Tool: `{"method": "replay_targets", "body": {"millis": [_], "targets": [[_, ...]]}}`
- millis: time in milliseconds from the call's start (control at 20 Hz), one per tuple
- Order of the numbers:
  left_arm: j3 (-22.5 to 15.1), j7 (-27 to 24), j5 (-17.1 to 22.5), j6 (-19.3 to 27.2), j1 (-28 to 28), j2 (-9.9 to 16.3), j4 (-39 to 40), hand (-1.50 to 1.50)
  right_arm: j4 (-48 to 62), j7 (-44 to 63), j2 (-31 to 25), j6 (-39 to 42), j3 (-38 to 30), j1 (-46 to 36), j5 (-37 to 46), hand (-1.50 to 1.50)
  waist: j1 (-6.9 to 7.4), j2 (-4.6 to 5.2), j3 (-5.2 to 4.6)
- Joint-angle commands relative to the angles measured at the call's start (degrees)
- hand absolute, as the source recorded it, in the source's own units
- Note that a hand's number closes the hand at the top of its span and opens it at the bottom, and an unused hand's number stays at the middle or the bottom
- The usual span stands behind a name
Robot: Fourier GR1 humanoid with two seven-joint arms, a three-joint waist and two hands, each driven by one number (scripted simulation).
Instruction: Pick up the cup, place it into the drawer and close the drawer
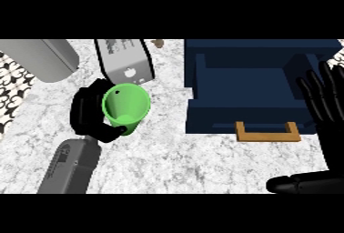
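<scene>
A green cup (pixel 126 107) is held above the marble counter at centre left, its open mouth facing up toward the view. My left hand (pixel 87 113) is curled round its left side, thumb under the lower rim. To the right stands a dark blue drawer unit (pixel 262 54) with its drawer (pixel 249 116) pulled open and a wooden handle (pixel 266 132) at the front. My right hand (pixel 324 107) stands open at the right edge, fingers up, beside the drawer.
A grey toaster-like appliance (pixel 126 61) lies just behind the cup. A grey cylinder (pixel 40 58) sits at the top left. The marble counter (pixel 188 159) spreads in front of the drawer.
</scene>
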Motion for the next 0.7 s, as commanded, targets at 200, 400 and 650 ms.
{"method": "replay_targets", "body": {"millis": [200, 400, 650], "targets": [[-2.57, 11.88, -1.27, 8.44, -8.33, -2.79, -9.27, 1.50, -1.10, -2.85, 1.51, 0.29, 1.72, 3.15, 1.80, -1.50, -0.69, 0.21, -0.04], [-4.60, 20.49, -3.03, 14.04, -13.13, -3.19, -14.29, 1.50, 0.02, -3.38, 0.40, 1.33, -0.06, 3.14, 0.52, -1.50, -0.64, 0.15, -0.02], [-5.56, 21.40, -4.71, 19.27, -23.17, -3.47, -6.18, 1.50, 2.65, 0.62, -0.29, -1.38, -0.25, -4.27, 1.96, -1.50, -0.83, 0.36, -0.05]]}}
